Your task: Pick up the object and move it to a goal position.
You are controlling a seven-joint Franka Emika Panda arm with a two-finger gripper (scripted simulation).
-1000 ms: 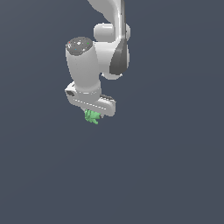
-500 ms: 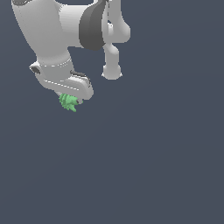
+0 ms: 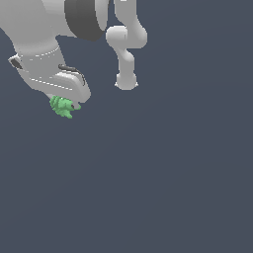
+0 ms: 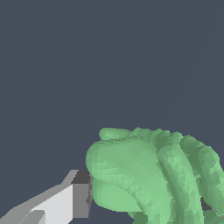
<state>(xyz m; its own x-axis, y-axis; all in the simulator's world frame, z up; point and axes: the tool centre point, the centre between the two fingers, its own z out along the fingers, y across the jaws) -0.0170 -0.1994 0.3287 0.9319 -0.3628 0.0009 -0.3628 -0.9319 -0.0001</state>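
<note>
The gripper [image 3: 66, 105] is clamped on the green object [image 3: 63, 106] — the lump juts out just below the white gripper body, toward the exterior view's upper left. In the wrist view the object [image 4: 153, 175] fills much of the picture, its ribbed, leaf-like lobes pressed against one pale finger [image 4: 65, 203]. Beyond the gripper the arm [image 3: 126, 44] bends upward, and below the object there is only the plain dark grey surface [image 3: 163, 188] — the object is apart from it.
</note>
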